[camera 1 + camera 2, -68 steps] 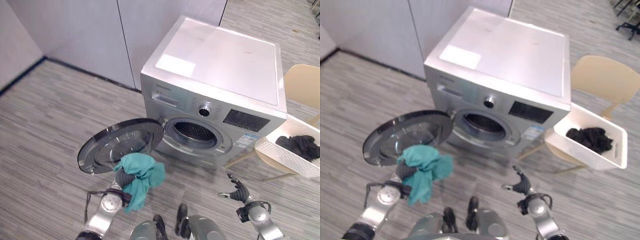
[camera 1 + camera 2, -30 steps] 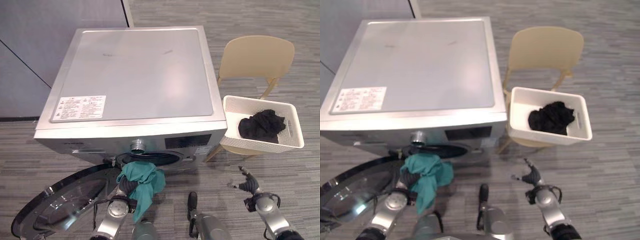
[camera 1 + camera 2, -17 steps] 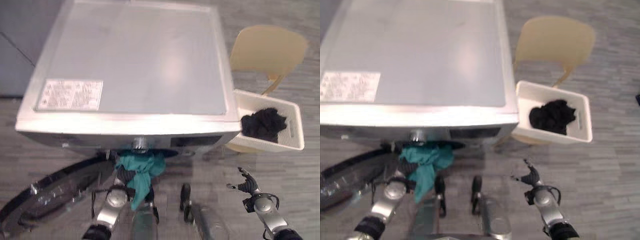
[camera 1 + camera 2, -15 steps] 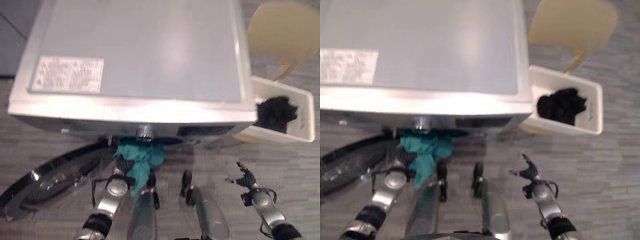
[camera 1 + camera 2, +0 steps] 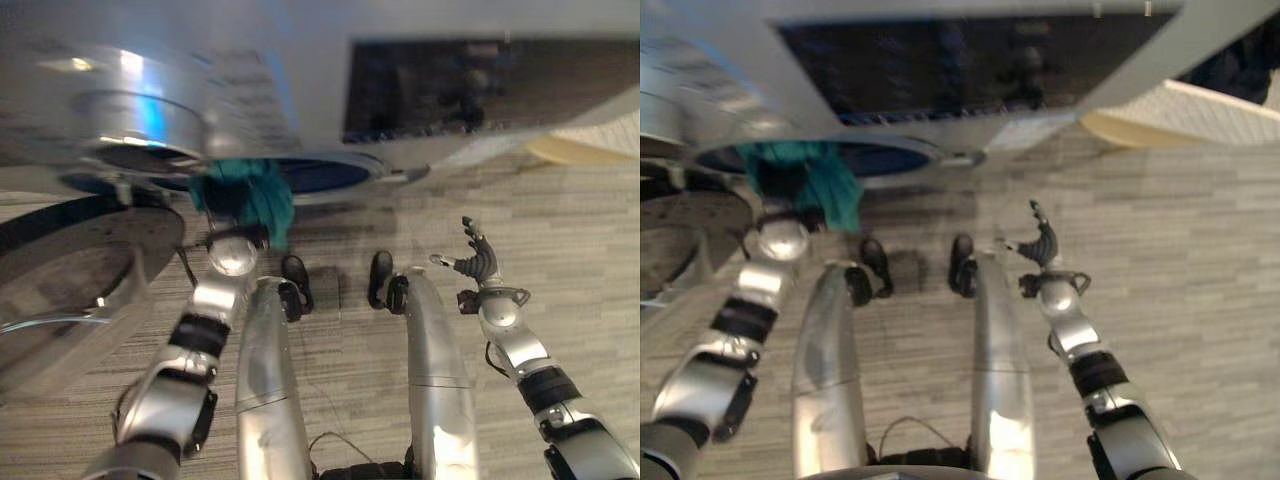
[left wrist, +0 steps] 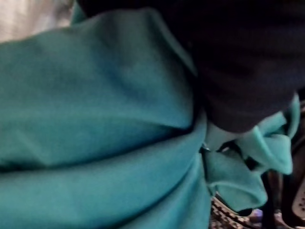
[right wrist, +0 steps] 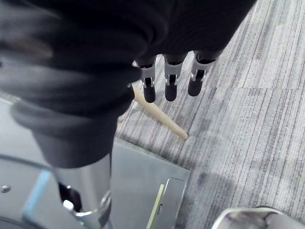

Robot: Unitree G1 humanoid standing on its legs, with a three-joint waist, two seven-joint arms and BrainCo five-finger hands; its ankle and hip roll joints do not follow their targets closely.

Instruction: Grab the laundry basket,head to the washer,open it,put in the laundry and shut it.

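So, left hand (image 5: 232,232) is bunched up in a crumpled teal cloth garment (image 5: 245,195), fingers buried in the fabric so can't tell exactly how they sit, but the cloth hangs off it and drapes down over the wrist. In the left wrist view it's teal folds (image 6: 95,133) right up against the lens w/ the dark cover above. The garment is right at the round dark opening of the silver front-loading washing machine (image 5: 330,70), just under the control panel. The washer's round glass door w/ dark rim (image 5: 70,270) is swung open to the robot's left, low by the grey striped carpet floor (image 5: 560,230).

Right hand (image 5: 473,258) hangs apart over the carpet, fingers loose and spread, holding nothing. White perforated plastic laundry basket (image 5: 1200,115) sits on a beige chair (image 5: 1110,128) to the right of the washer, well apart from both hands.
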